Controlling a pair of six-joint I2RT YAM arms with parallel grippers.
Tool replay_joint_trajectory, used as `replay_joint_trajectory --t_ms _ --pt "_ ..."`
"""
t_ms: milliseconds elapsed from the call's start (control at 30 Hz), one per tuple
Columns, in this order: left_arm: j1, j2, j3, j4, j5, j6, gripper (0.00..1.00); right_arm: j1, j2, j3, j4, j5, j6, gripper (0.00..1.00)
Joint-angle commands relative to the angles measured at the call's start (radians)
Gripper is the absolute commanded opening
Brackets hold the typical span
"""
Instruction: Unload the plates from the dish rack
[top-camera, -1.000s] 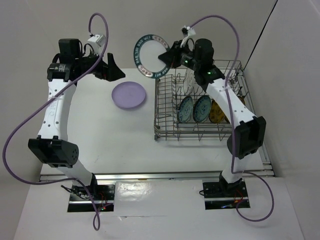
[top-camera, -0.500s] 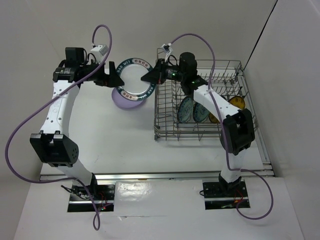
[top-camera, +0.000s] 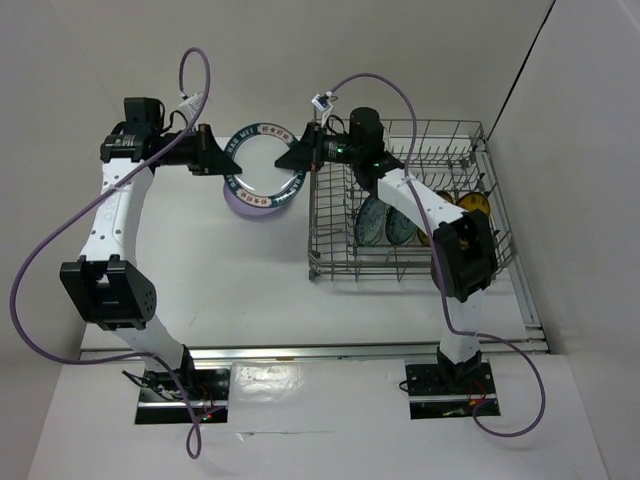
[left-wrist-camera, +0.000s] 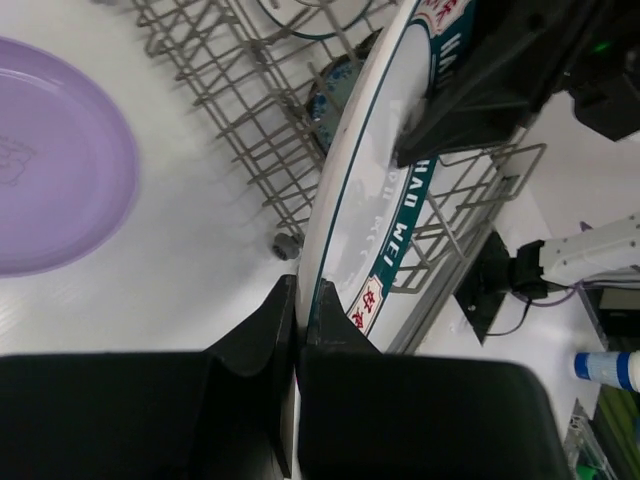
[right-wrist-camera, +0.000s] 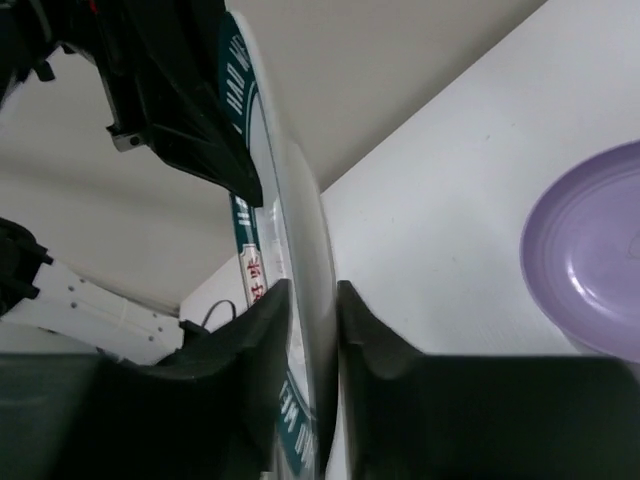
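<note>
Starting on the left, the left end effector (top-camera: 215, 158) is clenched on the left rim of the white plate (top-camera: 262, 165). Its wrist view shows the edge pinched tight between the two jaws. The plate, white with a teal lettered band, hangs in the air between the two arms, clear of the table (top-camera: 230, 280) and just left of the rack (top-camera: 385, 270). Below it the lavender plate (top-camera: 245, 207) lies flat on the table, partly hidden by the one held above.

Moving right, the right end effector (top-camera: 300, 157) is opening around the opposite rim, one jaw on each face of the plate. So both arms are at the same plate at once!

Further right, the rack holds more: two teal plates (top-camera: 385, 222) standing between the tines and a mustard plate (top-camera: 470, 205) towards the far right corner.

This looks like a handover in mid-air, right arm to left, with the plate out of the rack but not yet set down. Next, I'd say the right end effector has to finish letting go cleanly and back off towards the rack without tugging the rim. Then the left arm can tip the plate flat and lower it onto the table. With only an edge grip, the plate could swing or slip the moment one side releases.
</note>
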Motion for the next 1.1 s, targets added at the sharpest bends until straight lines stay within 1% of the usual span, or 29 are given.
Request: replay_joint_trajectory --t_ms 0,33,67,133,167,200,233,333,433,500,600,633,667,733,767,800,833,933,1067 --pt "0.083 0.008 0.02 0.075 -0.008 -0.048 0.0 0.033 -0.001 0.107 -0.057 -0.008 -0.072 0.33" --pt "0.103 0.008 0.02 0.086 -0.008 -0.08 0.0 0.033 -0.001 0.136 -0.072 0.003 -0.098 0.45" --pt "0.121 0.008 0.011 0.104 -0.008 -0.097 0.0 0.033 -0.001 0.148 -0.1 0.035 -0.111 0.63" --pt "0.178 -0.003 -0.011 0.123 -0.041 -0.145 0.0 0.006 -0.001 0.194 -0.133 0.09 -0.143 0.72" --pt "0.196 -0.003 -0.022 0.133 -0.057 -0.158 0.0 0.005 -0.001 0.213 -0.155 0.113 -0.152 0.75" --pt "0.233 -0.015 -0.055 0.162 -0.075 -0.174 0.0 -0.025 -0.001 0.228 -0.201 0.137 -0.152 0.77" --pt "0.25 -0.025 -0.075 0.185 -0.123 -0.207 0.0 -0.037 -0.001 0.251 -0.222 0.162 -0.166 0.78" --pt "0.308 -0.025 -0.14 0.256 -0.208 -0.246 0.0 -0.082 -0.013 0.251 -0.276 0.227 -0.206 0.78" --pt "0.354 0.055 -0.14 0.267 -0.258 -0.286 0.0 -0.105 -0.039 0.251 -0.339 0.292 -0.266 0.78" --pt "0.377 0.133 -0.14 0.267 -0.269 -0.303 0.0 -0.134 -0.05 0.251 -0.377 0.329 -0.277 0.78" --pt "0.407 0.228 -0.099 0.281 -0.25 -0.323 0.0 -0.153 -0.073 0.228 -0.405 0.369 -0.31 0.78" --pt "0.407 0.301 -0.056 0.269 -0.25 -0.306 0.0 -0.18 -0.085 0.219 -0.429 0.386 -0.321 0.78" --pt "0.407 0.339 -0.033 0.252 -0.262 -0.306 0.0 -0.189 -0.085 0.219 -0.449 0.414 -0.321 0.79" --pt "0.407 0.435 0.021 0.22 -0.272 -0.306 0.0 -0.211 -0.085 0.219 -0.525 0.533 -0.321 0.79" --pt "0.407 0.461 0.035 0.219 -0.284 -0.297 0.0 -0.211 -0.085 0.23 -0.551 0.588 -0.344 0.79" --pt "0.407 0.483 0.044 0.219 -0.293 -0.297 0.0 -0.211 -0.085 0.247 -0.578 0.716 -0.355 0.79" --pt "0.407 0.503 0.044 0.219 -0.293 -0.297 0.0 -0.211 -0.085 0.257 -0.619 0.769 -0.367 0.79" --pt "0.407 0.557 0.055 0.242 -0.313 -0.297 0.0 -0.211 -0.044 0.296 -0.667 0.942 -0.421 0.79" --pt "0.407 0.619 0.073 0.265 -0.322 -0.297 0.0 -0.211 0.038 0.377 -0.773 1.076 -0.444 0.79"
